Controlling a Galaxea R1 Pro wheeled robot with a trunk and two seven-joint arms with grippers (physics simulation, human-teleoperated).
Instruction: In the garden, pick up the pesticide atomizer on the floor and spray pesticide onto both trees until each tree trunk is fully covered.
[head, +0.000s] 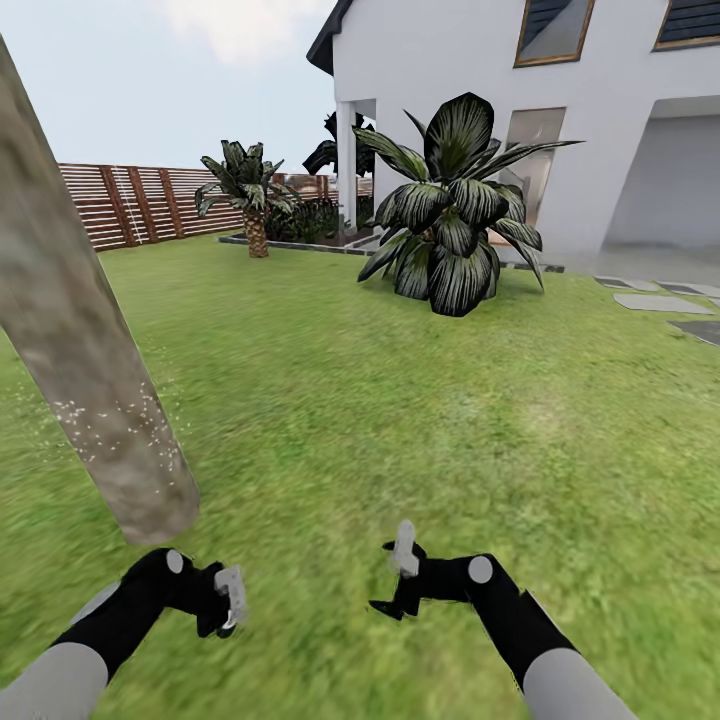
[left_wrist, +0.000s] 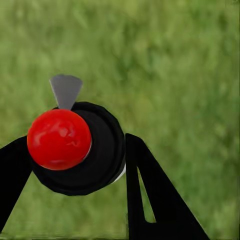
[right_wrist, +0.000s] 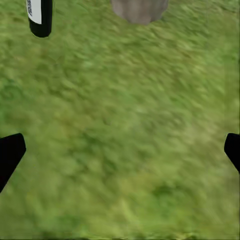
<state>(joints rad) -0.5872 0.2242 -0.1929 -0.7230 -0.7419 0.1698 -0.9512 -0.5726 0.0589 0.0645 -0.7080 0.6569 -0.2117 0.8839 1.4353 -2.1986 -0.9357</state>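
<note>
With the pesticide atomizer (left_wrist: 75, 150) already clamped in the left gripper (head: 228, 600), this reads as the spraying step. Left wrist view: black body, red round cap, grey trigger tab, gripper fingers (left_wrist: 150, 200) closed against its sides.

First tree trunk (head: 75, 330) stands at near left, leaning, just beyond the left gripper. White specks of pesticide (head: 115, 430) dot a band low on the bark; the bark above that band looks bare from here, so my read is coverage is partial.

Right gripper (head: 400, 580) hangs over the lawn (head: 400, 400) with nothing between the jaws, which stand wide apart in the right wrist view. That view also catches the trunk base and the atomizer's lower end with a white label strip; print too small to read. No other legible writing.

Next move, as I judge it: raise the nozzle toward the unspeckled bark and spray, working up and around. The second tree isn't identifiable here; only a small palm (head: 245, 190) by the fence (head: 130, 200) and a broad-leaf shrub (head: 455, 210) by the house (head: 520, 110).
</note>
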